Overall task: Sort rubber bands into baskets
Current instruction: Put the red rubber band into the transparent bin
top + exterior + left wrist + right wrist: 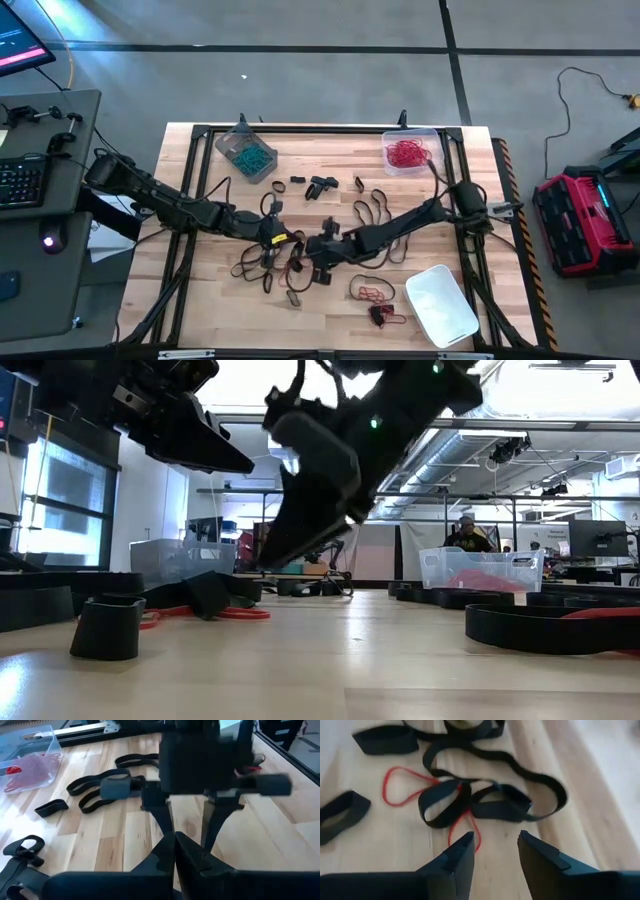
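Note:
Black rubber bands [375, 208] and red ones [370, 293] lie loose on the wooden table. The grey-tinted basket [245, 152] at the far left holds teal bands. A clear basket [410, 150] at the far right holds red ones, and a whitish basket [440, 303] stands at the near right. My left gripper [175, 851] is shut with nothing showing between its fingers, at mid-table [283, 240]. Facing it, my right gripper [495, 851] is open, slanting down above linked black bands [470, 802] and a red band [402, 785].
More black bands [95, 790] lie toward the far side, and small dark loops [318, 184] sit between the two far baskets. A black frame [200, 132] runs round the table's edges. Bare wood lies at the near left [190, 310].

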You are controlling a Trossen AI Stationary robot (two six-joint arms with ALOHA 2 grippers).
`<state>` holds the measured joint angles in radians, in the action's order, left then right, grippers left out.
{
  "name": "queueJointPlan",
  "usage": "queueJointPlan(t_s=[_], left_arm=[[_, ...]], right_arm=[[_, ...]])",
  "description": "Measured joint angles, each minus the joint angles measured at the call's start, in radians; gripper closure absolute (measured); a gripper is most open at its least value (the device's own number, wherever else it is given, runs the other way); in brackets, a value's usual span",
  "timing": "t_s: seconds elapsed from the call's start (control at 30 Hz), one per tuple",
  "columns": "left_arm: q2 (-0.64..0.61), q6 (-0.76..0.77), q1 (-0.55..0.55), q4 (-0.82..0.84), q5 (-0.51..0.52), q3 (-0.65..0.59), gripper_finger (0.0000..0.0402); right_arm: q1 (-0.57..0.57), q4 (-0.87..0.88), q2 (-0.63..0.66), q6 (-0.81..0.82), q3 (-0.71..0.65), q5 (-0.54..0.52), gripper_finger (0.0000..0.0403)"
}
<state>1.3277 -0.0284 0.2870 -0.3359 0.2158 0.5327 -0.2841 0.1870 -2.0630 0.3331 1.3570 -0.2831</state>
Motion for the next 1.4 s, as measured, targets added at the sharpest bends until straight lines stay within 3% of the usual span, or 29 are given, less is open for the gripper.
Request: queueJointPlan(t_s=[0.2, 0.57, 0.7, 0.8, 0.9, 1.13, 1.4], left_arm=[[0.0, -0.001, 0.002, 0.002, 0.0, 0.0, 0.0398], [0.0, -0.002, 0.002, 0.012, 0.0, 0.0, 0.0398], [0.0, -0.001, 0.002, 0.018, 0.0, 0.0, 0.0398], [0.0, 0.0, 0.002, 0.019, 0.0, 0.0, 0.0398], [0.0, 0.013, 0.002, 0.019, 0.0, 0.0, 0.0398], [0.0, 0.048, 0.002, 0.014, 0.041, 0.0, 0.0398], [0.0, 0.051, 0.002, 0.006, 0.085, -0.001, 0.0398]], right_arm=[[-0.011, -0.039, -0.045, 0.007, 0.0, 0.003, 0.0266], [0.009, -0.111, -0.107, 0.035, 0.001, 0.075, 0.031], [0.017, -0.106, -0.108, 0.035, 0.002, 0.076, 0.0341], [0.025, -0.091, -0.109, 0.033, 0.002, 0.076, 0.0386], [0.031, -0.065, -0.107, 0.032, 0.006, 0.078, 0.0394], [0.028, 0.124, -0.073, -0.002, 0.06, 0.032, 0.0401], [0.021, 0.442, 0.018, -0.017, 0.135, -0.163, 0.0403]])
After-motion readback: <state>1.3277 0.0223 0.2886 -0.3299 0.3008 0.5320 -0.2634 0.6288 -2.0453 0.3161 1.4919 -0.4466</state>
